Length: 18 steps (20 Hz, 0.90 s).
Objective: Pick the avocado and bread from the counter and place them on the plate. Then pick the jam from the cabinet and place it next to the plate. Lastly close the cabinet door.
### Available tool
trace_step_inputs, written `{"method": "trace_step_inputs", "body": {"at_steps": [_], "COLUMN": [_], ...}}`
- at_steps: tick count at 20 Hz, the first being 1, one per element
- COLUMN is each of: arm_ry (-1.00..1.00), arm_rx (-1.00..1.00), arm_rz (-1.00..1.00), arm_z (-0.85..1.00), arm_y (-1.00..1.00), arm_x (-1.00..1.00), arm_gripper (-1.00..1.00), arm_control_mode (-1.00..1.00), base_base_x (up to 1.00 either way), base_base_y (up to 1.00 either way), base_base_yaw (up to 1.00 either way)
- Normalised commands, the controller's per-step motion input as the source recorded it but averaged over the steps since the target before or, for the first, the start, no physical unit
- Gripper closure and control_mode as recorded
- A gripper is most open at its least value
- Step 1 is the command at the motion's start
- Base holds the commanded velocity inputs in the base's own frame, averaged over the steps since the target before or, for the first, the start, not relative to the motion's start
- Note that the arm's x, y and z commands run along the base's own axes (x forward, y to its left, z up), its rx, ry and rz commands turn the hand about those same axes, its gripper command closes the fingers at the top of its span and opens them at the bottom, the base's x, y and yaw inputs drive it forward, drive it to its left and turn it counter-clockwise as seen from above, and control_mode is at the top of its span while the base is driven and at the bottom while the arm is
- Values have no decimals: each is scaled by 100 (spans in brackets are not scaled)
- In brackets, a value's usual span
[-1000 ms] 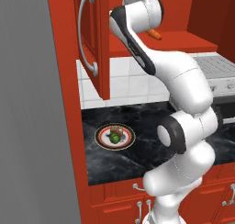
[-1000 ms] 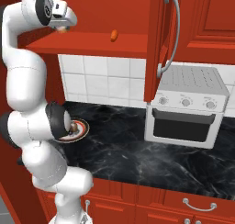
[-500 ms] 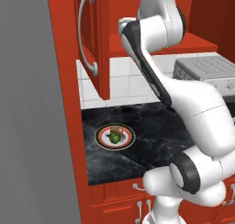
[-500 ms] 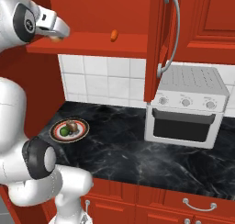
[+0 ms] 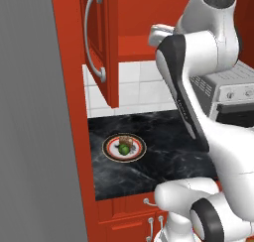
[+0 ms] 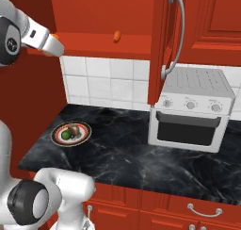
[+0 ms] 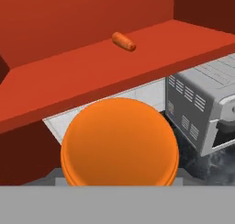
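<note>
Gripper clamped on the jam, jaws set at a middling width on either side of the jar. Fingertips themselves largely hidden behind the jar in the hand view. Orange lid seen round and close, low and central in that view. In the right base view, gripper found high at the left, with slivers of the jam showing at its edges. Held clear of the shelf, just in front of its front edge and not resting on anything.

Farther back on the shelf, a small orange carrot-shaped item noted, lying on its side, well apart from the jam.

Door of the cabinet standing open, swung out toward the cameras, with the silver handle on its outer face.

Below the cabinet, white tiles, then the counter. Plate sitting on the counter toward the left end. Avocado and bread both on the plate, side by side and touching or nearly so.

Oven standing on the counter to the right, well apart from the plate, with its door shut.
</note>
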Motion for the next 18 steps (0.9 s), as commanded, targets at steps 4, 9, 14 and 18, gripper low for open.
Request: {"method": "trace_step_inputs", "body": {"at_steps": [4, 9, 14, 18], "arm_ry": [8, 2, 1, 7], "arm_rx": [9, 1, 0, 0], "arm_rz": [1, 9, 15, 21], "arm_z": [0, -4, -25, -42], "arm_y": [-9, -4, -22, -39], "arm_x": [-97, -82, -36, 0], "arm_gripper": [100, 100, 100, 100], "arm_control_mode": [-100, -100, -100, -100], "base_base_x": [0, 0, 0, 0], "base_base_y": [0, 0, 0, 0], "base_base_yaw": [0, 0, 0, 0]}}
